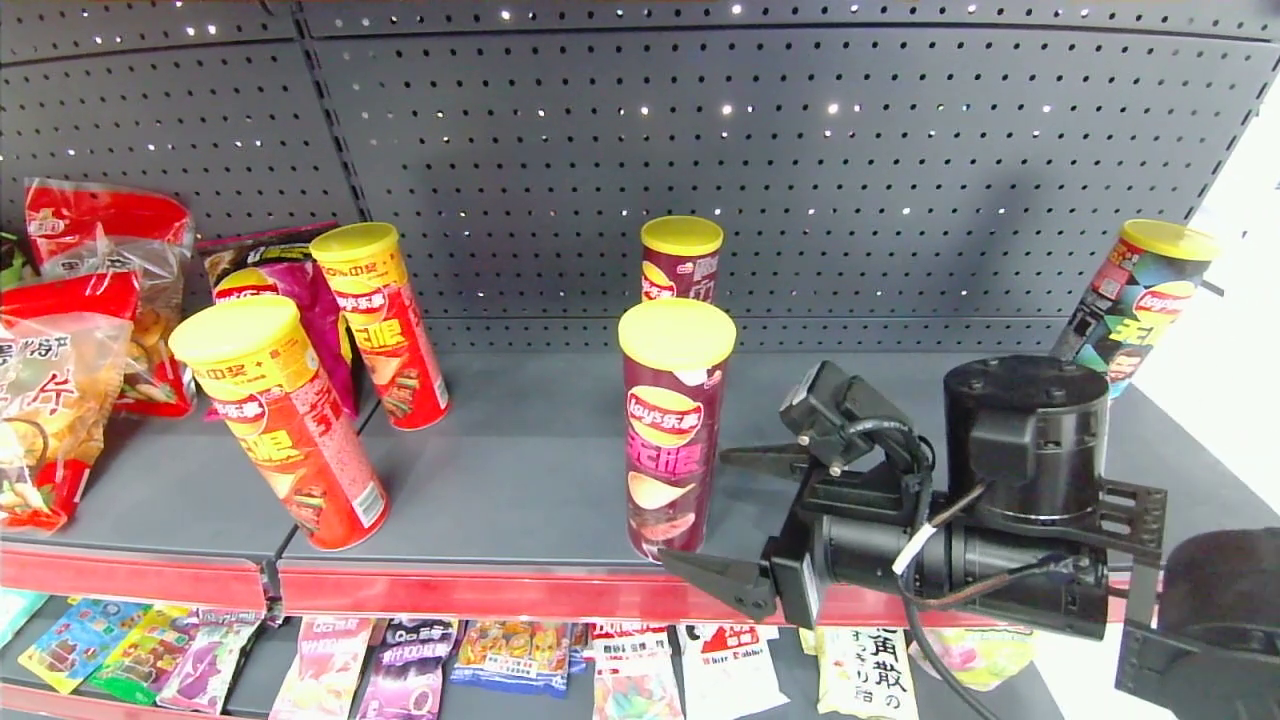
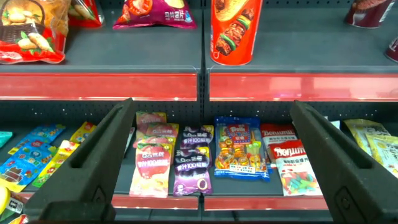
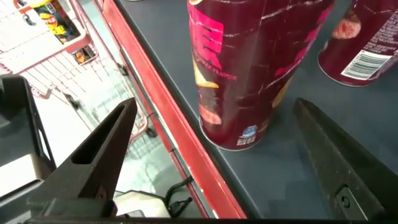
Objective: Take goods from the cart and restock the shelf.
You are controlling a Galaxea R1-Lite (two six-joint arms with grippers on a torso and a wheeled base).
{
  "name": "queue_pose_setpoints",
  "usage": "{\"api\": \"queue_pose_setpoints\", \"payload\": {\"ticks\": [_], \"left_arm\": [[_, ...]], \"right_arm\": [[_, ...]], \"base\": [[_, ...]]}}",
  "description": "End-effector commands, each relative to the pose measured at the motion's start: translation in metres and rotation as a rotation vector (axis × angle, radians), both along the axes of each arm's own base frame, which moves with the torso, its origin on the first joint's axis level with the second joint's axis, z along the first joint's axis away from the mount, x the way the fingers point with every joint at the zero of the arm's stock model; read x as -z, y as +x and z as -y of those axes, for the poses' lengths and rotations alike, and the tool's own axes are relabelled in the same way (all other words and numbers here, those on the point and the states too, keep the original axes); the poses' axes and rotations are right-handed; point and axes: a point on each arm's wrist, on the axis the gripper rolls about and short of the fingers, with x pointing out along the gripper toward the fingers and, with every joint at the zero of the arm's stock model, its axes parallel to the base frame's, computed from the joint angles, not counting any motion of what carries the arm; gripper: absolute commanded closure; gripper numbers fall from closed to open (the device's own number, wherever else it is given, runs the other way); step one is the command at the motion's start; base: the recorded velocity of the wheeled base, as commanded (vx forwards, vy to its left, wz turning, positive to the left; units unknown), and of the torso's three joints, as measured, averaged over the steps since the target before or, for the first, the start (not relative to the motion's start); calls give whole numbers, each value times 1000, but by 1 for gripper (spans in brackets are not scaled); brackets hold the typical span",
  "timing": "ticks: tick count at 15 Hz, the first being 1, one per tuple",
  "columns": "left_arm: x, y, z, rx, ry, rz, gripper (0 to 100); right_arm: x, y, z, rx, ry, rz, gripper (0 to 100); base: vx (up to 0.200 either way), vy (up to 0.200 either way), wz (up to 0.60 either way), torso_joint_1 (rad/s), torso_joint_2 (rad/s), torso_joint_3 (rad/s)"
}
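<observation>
A purple chip can [image 1: 668, 432] with a yellow lid stands upright near the shelf's red front edge [image 1: 480, 592]. My right gripper [image 1: 725, 520] is open just to the right of that can, its two black fingers spread and apart from it. The right wrist view has the same purple can [image 3: 249, 68] standing beyond the open right gripper [image 3: 211, 168], and the wire cart [image 3: 56, 43] with a yellow item in it down by the floor. My left gripper [image 2: 205, 180] is open with nothing in it, facing the lower shelf of snack bags [image 2: 193, 158].
A second purple can [image 1: 681, 258] stands at the back. Two red cans [image 1: 285, 420] [image 1: 385, 325] and snack bags [image 1: 60, 330] fill the shelf's left. A dark patterned can [image 1: 1145, 290] stands at the far right. Bare shelf surface [image 1: 540, 450] lies between the red and purple cans.
</observation>
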Motion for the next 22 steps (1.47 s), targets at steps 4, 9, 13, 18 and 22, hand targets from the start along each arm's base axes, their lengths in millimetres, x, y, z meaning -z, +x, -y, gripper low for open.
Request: {"api": "queue_pose_setpoints", "payload": {"ticks": [4, 9, 13, 18, 22], "left_arm": [[0, 0, 0, 0, 0, -1, 0], [0, 0, 0, 0, 0, -1, 0], [0, 0, 0, 0, 0, -1, 0], [0, 0, 0, 0, 0, -1, 0], [0, 0, 0, -2, 0, -1, 0]], "right_arm": [[3, 18, -15, 3, 2, 0, 0], [7, 25, -21, 4, -3, -3, 0], [11, 33, -24, 14, -5, -10, 100], [15, 33, -24, 14, -17, -19, 100], [11, 35, -23, -14, -1, -10, 100]], "base": [[0, 0, 0, 0, 0, 0], [0, 0, 0, 0, 0, 0], [0, 0, 0, 0, 0, 0], [0, 0, 0, 0, 0, 0], [0, 0, 0, 0, 0, 0]]}}
